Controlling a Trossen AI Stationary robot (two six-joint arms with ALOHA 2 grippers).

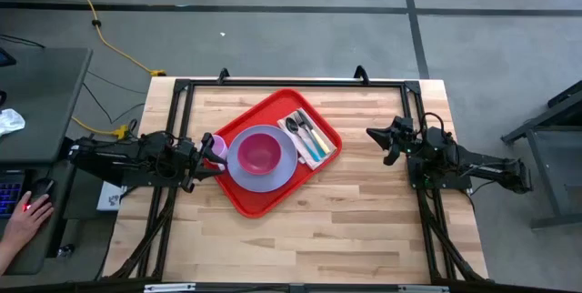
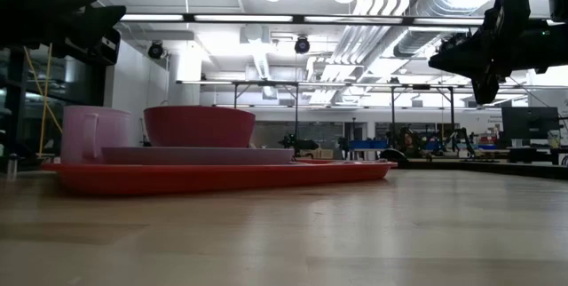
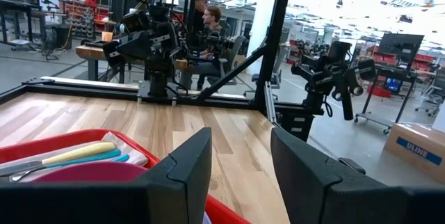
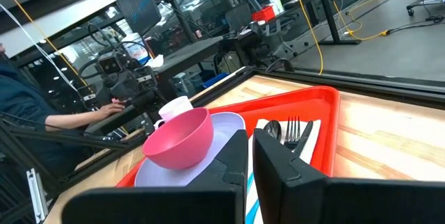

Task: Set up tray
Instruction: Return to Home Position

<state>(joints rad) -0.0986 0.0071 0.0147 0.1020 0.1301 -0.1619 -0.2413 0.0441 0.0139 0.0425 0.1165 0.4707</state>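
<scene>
The red tray lies turned at an angle in the middle of the wooden table. On it rests a lavender plate with a pink bowl standing on it. A pale pink cup stands at the tray's left corner. Cutlery with coloured handles lies on a white napkin at the tray's right side. My left gripper hovers open, level, just over the tray's left corner, above the cup. My right gripper hangs shut to the right of the tray, clear of it.
A black frame rail runs along the table's far edge and sides. A person's hand rests on a mouse at a desk left of the table. Bare wood lies between the tray and the near edge.
</scene>
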